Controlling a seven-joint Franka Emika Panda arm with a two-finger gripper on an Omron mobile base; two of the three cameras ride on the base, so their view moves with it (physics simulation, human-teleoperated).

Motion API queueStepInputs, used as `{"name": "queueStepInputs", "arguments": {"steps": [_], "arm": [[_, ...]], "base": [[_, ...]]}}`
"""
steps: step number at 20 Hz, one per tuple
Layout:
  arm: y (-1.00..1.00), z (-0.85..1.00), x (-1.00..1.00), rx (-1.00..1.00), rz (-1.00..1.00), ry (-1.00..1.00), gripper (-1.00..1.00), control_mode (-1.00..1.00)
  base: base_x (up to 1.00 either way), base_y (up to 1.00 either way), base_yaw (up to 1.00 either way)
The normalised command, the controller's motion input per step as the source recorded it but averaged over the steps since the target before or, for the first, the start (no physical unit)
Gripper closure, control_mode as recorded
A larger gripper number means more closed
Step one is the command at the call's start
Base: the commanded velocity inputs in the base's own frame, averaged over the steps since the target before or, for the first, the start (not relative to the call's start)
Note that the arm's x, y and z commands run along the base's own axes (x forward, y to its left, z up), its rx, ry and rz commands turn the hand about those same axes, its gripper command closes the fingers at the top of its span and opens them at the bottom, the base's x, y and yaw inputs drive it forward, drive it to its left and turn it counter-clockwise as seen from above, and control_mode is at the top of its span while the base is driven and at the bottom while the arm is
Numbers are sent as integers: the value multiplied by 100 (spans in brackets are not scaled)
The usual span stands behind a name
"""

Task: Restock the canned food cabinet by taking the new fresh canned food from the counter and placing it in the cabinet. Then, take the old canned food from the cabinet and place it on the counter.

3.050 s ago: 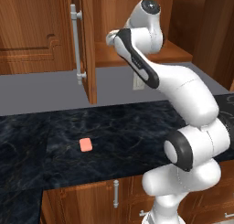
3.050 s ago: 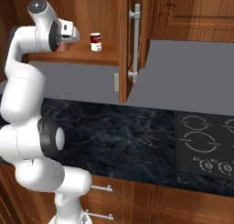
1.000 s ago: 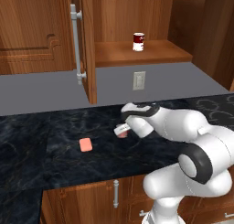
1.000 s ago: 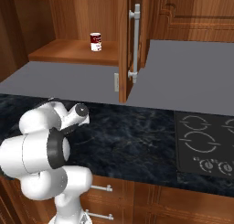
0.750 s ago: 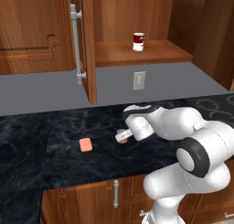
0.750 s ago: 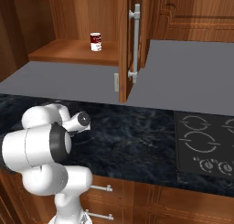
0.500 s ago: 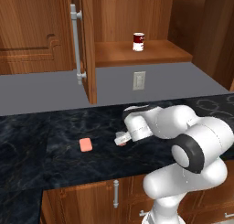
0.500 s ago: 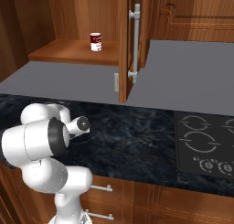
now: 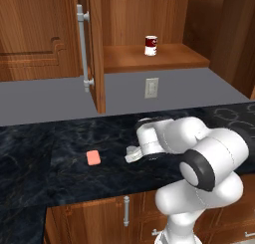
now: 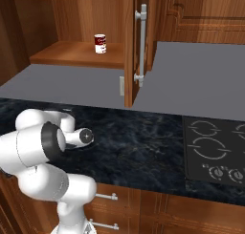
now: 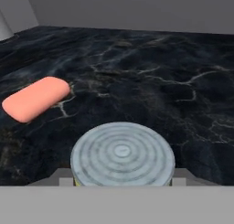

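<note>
The new fresh canned food (image 9: 151, 45) (image 10: 100, 43), dark red and white, stands upright on the shelf of the open cabinet (image 9: 164, 59) (image 10: 67, 55). My arm is folded low over the black counter (image 9: 55, 158) (image 10: 143, 142). My gripper (image 9: 133, 155) (image 10: 85, 137) (image 11: 122, 175) is shut on the old canned food (image 9: 131, 154) (image 10: 86, 136), whose ringed light lid (image 11: 122, 154) faces the hand camera. The can hides the fingertips. Whether the can touches the counter I cannot tell.
A pink sponge (image 9: 93, 158) (image 11: 36, 98) lies on the counter just left of the gripper. The cabinet door (image 9: 94, 49) (image 10: 136, 42) with its silver bar handle stands open above. A black cooktop (image 10: 213, 149) sits to the right.
Three seconds ago the arm reached up to the cabinet shelf; it has since swung down to the counter. Over the last second the hand eased a little lower with the can.
</note>
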Motion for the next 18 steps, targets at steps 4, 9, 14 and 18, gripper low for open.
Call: {"name": "queueStepInputs", "arguments": {"steps": [4, 9, 14, 18], "arm": [[1, 3, 0, 0, 0, 0, -100, -100], [0, 52, 0, 0, 0, 0, -100, -100], [1, 94, -3, 0, -1, -1, -100, -100], [0, 100, -39, 0, 0, -2, -100, -100]], "base": [[0, 0, 0], [0, 0, 0], [0, 0, 0], [0, 0, 0]]}}
